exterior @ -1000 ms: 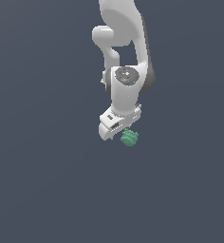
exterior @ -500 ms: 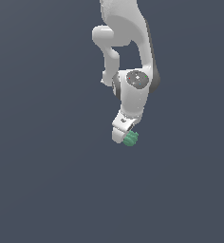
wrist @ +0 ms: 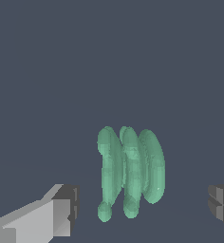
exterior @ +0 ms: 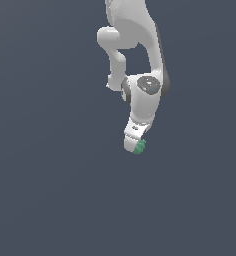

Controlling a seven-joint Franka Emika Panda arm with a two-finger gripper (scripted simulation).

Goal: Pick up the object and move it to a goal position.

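The object [exterior: 139, 146] is a small matte green lumpy thing with ridges, sitting at the tip of my white gripper [exterior: 134, 145] in the exterior view. In the wrist view the object [wrist: 130, 171] stands between the two fingers, showing three upright ridges. One finger [wrist: 61, 211] and the other finger [wrist: 222, 203] stand wide apart, each with a clear gap to the object. The gripper [wrist: 143, 205] is open and straddles the object without touching it.
The white arm [exterior: 145, 90] reaches down from the top of the exterior view. Plain dark grey ground [exterior: 50, 190] lies all around, with no other objects and no goal marker showing.
The arm's wrist has swung toward the exterior view's right and the hand has turned narrower over the object. The green object has stayed in place.
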